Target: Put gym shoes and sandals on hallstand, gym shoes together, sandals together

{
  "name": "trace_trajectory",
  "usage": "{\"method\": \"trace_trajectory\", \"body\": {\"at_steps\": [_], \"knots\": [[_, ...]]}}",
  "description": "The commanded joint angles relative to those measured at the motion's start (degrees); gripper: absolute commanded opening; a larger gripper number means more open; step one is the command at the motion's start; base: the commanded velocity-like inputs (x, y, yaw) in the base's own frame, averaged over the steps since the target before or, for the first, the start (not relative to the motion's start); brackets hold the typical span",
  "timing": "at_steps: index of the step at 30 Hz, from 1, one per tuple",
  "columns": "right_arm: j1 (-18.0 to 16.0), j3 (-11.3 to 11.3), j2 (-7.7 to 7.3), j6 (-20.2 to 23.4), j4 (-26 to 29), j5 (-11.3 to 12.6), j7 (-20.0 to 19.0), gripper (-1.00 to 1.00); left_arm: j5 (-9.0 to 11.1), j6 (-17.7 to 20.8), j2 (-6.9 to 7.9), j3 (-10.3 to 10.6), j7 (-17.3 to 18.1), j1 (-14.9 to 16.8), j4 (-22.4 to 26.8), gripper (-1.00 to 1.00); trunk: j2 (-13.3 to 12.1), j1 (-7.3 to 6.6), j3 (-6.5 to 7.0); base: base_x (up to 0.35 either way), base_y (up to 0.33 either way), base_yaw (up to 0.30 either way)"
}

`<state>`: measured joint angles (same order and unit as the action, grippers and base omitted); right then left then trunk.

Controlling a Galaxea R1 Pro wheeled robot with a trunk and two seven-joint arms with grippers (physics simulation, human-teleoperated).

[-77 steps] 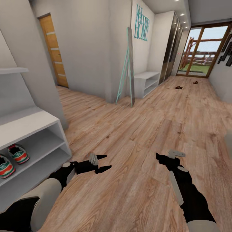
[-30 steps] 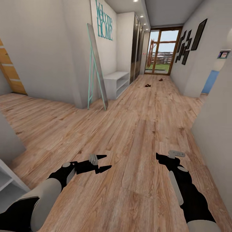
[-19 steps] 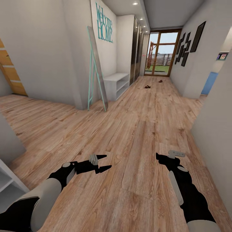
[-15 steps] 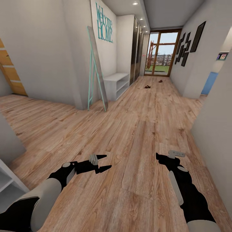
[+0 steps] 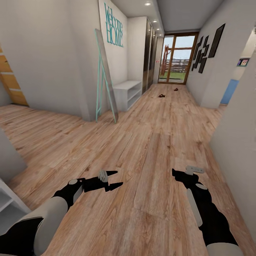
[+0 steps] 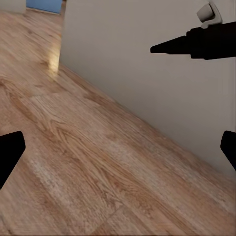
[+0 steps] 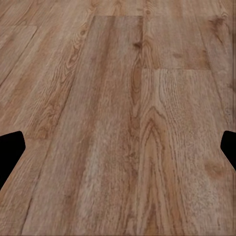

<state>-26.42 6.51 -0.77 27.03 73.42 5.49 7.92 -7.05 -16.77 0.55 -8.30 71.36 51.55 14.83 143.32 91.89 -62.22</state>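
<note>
Still far off, two brown sandals (image 5: 161, 95) on grainy planks (image 5: 149, 149).

head view down corridor, wrist views close over shared floor (image 5: 153, 149)

Far down the corridor floor (image 5: 149, 142) of light brown planks, the two sandals (image 5: 161, 95) lie as small dark brown shapes, the second one (image 5: 175, 89) apart, nearer the glass door.
</note>
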Motion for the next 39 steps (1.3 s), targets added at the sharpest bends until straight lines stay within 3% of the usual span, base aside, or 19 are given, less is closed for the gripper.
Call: {"method": "trace_trajectory", "body": {"at_steps": [1, 23, 28, 39], "knots": [[0.0, -0.1, -0.02, 0.2, 0.1, 0.6, 0.4, 1.0, -0.6, -0.4, -0.03, -0.5, 0.2, 0.0, 0.0, 1.0, 0.0, -0.01, -0.05, 0.0, 0.0, -0.178], [0.0, -0.1, -0.02, 0.2, 0.1, 0.6, 0.4, 1.0, -0.5, -0.4, -0.02, -0.5, 0.2, 0.0, 0.0, 1.0, 0.0, -0.01, -0.05, 0.106, 0.0, -0.236], [0.0, -0.1, -0.02, 0.2, 0.1, 0.6, 0.4, 1.0, -0.6, -0.4, -0.02, -0.5, 0.2, 0.0, 0.0, 1.0, 0.0, -0.09, 0.61, 0.008, 0.0, -0.067], [0.0, -0.1, -0.02, 0.2, 0.1, 0.6, 0.4, 1.0, -0.5, -0.4, -0.02, -0.5, 0.2, 0.0, 0.0, 1.0, 0.0, -0.09, 0.61, 0.001, 0.0, -0.005]]}}
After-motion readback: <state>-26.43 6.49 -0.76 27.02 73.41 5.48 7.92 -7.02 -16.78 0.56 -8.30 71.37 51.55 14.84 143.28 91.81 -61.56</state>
